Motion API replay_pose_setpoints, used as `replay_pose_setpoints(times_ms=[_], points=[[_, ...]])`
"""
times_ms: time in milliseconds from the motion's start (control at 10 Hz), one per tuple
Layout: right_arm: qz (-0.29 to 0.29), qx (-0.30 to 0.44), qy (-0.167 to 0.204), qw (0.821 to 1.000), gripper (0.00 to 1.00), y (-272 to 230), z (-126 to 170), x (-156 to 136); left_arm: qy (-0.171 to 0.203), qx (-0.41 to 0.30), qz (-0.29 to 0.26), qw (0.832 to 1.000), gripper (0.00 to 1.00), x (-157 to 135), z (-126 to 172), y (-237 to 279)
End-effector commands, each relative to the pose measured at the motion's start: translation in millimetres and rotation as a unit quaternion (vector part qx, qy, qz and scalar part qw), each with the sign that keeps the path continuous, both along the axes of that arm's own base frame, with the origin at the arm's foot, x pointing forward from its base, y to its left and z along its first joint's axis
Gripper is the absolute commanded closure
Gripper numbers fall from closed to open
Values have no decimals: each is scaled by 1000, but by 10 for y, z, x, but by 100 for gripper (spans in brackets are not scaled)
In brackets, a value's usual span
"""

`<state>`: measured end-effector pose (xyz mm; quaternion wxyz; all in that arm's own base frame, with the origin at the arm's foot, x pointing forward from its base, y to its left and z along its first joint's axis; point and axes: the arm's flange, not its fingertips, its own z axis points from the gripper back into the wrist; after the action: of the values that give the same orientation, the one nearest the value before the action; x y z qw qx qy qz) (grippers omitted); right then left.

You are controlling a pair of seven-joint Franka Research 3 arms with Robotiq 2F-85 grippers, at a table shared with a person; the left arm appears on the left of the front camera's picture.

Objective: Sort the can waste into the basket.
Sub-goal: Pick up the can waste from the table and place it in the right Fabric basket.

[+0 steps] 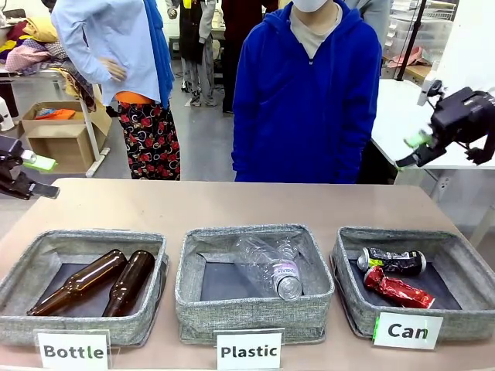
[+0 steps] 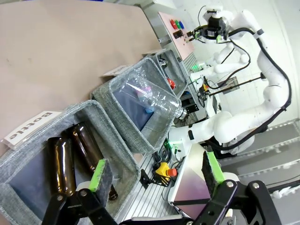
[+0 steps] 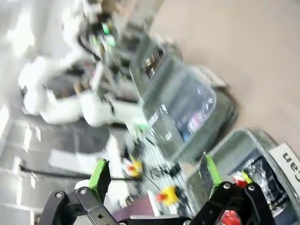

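Three grey baskets line the near edge of the table; the basket signed "Can", at right, holds the black and silver can and the red can. Beyond, the left gripper and the right gripper hover, both spread and empty, before a person in blue.

A light brown table is seen carrying three grey woven baskets in a row along its near edge: a left basket, a middle basket and the basket on the right. White signs reading "Bottle", "Plastic" and "Can" are propped in front of them.
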<state>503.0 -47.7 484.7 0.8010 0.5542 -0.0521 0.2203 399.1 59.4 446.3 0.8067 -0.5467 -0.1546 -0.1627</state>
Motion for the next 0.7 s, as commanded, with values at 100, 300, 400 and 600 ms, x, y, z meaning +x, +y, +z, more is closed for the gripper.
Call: replay_pose_setpoints(times_ms=[100,300,400,600], points=[[0,0,0,1000,0,0,0,0,0,3,-6,1000,0,-39,11,-8],[0,0,0,1000,0,0,0,0,0,3,-6,1000,0,-39,11,-8],[0,0,0,1000,0,0,0,0,0,3,-6,1000,0,-39,11,-8],[0,0,0,1000,0,0,0,0,0,3,-6,1000,0,-39,11,-8]])
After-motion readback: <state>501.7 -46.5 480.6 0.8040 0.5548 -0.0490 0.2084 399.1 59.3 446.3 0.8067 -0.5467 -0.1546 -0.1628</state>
